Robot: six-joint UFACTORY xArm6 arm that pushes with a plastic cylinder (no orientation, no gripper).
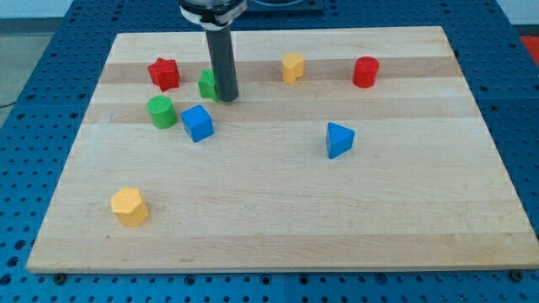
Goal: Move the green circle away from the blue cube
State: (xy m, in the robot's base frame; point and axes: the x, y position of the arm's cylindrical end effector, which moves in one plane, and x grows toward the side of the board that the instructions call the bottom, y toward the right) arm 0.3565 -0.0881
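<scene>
Green is sitting in two places on this wooden board (278, 227), and that is the first trap. The green circle (161, 111) is resting toward the view's left, just beside the blue cube (198, 123), which is lying at its lower right with only a sliver of board between them. A second green block (207, 83), its shape half hidden, is standing right against the rod, whose tip (227, 98) is touching down just to that block's right and above the blue cube. No claw is fitted here, only the bare rod, so nothing is being held or pinched.

Judging from this, the tip is hanging on the wrong side of things. If it heads straight for the circle, it is likely shoving the hidden green block along, or clipping the cube and dragging it after the circle, so the gap never grows. A push toward the upper left is also risking the red star (164, 73). Coming in between cube and circle looks tight.

Well clear are the blue triangular block (339, 139), a yellow block (292, 66), a red cylinder (365, 71) and another yellow block (130, 206).
</scene>
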